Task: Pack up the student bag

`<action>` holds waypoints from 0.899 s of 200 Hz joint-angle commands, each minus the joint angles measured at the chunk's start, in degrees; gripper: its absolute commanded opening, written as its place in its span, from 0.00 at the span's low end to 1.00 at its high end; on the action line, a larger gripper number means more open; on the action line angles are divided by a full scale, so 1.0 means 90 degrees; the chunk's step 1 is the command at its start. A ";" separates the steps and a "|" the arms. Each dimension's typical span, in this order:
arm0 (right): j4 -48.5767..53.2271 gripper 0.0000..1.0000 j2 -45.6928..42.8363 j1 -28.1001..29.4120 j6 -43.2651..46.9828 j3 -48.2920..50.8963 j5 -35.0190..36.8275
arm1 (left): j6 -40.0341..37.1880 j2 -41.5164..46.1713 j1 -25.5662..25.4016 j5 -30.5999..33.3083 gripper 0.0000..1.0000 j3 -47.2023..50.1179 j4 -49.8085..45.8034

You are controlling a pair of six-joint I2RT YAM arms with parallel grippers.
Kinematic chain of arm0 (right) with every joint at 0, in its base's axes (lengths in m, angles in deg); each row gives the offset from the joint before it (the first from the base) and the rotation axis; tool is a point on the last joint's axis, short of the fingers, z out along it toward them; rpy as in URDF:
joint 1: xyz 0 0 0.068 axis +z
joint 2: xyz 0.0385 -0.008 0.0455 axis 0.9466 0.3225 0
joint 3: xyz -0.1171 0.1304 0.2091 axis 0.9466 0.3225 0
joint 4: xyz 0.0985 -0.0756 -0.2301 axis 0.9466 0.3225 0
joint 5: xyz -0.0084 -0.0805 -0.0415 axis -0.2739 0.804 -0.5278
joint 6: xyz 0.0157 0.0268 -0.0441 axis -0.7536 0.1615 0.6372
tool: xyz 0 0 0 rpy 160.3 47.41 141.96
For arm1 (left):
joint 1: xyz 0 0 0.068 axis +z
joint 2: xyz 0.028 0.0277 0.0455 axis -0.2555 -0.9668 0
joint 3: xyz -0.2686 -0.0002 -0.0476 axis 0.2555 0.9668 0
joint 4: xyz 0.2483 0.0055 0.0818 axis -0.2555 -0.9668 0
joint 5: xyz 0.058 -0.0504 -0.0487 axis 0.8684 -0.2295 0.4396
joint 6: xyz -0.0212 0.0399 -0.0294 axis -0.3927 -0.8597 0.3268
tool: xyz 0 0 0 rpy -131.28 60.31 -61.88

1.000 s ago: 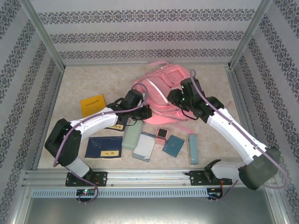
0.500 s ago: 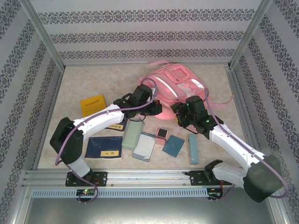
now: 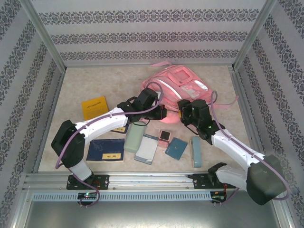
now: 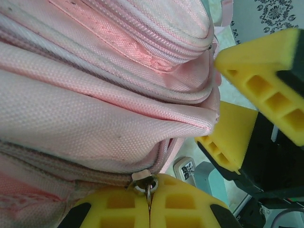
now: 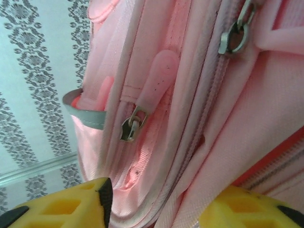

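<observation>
The table (image 3: pixel 95 80) bears the student bag (image 3: pixel 183 85), a yellow book (image 3: pixel 94 107) and a navy booklet (image 3: pixel 105 150).

The student bag (image 4: pixel 95 109) is made of pink woven cloth with a fine, slightly rough grain and a faint sheen on the folds. A zip pull (image 4: pixel 145 183) of shiny metal is seen at its seam. On another slider (image 5: pixel 130 124) a smooth, matt pink tab (image 5: pixel 159 76) is carried. The fingers (image 4: pixel 114 206) of the left gripper (image 4: pixel 149 190) are formed of matt yellow plastic. The table (image 3: pixel 95 80) is finished pale, marbled and matt; its front rail (image 3: pixel 156 179) is of dull metal.
</observation>
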 commanded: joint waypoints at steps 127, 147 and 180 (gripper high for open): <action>0.0518 0.00 0.0127 -0.0528 0.3420 -0.0642 -0.0936 | -0.0957 0.0241 0.0311 -0.0636 0.00 -0.0220 -0.1149; 0.0606 0.00 0.0136 -0.0528 0.3754 -0.0734 -0.1055 | -0.0994 0.0209 0.0507 -0.0721 0.00 -0.0273 -0.1260; 0.1027 0.00 0.0083 -0.0526 0.4402 -0.0974 -0.1114 | -0.0977 0.0119 0.0766 -0.1070 0.00 -0.0431 -0.1435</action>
